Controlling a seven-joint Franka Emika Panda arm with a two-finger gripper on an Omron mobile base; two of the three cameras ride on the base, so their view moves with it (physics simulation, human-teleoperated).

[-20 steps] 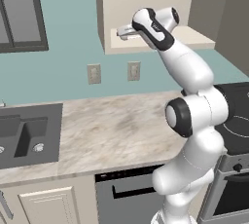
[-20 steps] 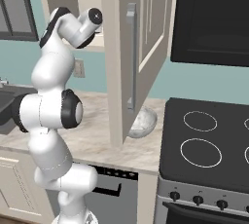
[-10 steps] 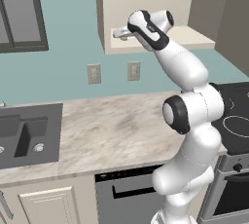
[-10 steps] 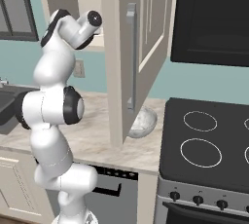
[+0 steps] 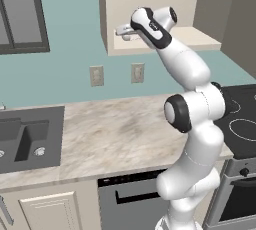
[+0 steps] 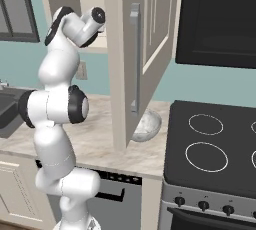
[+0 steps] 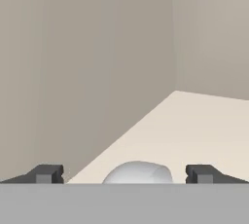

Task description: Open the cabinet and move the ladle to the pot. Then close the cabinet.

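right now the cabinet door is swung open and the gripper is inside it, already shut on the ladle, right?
Not quite. The cabinet door is open and the gripper is inside, but it is not shut: the hand view shows its fingertips spread wide, with the ladle lying on the shelf between them, not yet gripped.

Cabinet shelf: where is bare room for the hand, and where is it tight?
The cabinet shelf lies bare right of the ladle, toward the back corner. It is tight by the left wall, where the open gripper has the ladle between its jaws.
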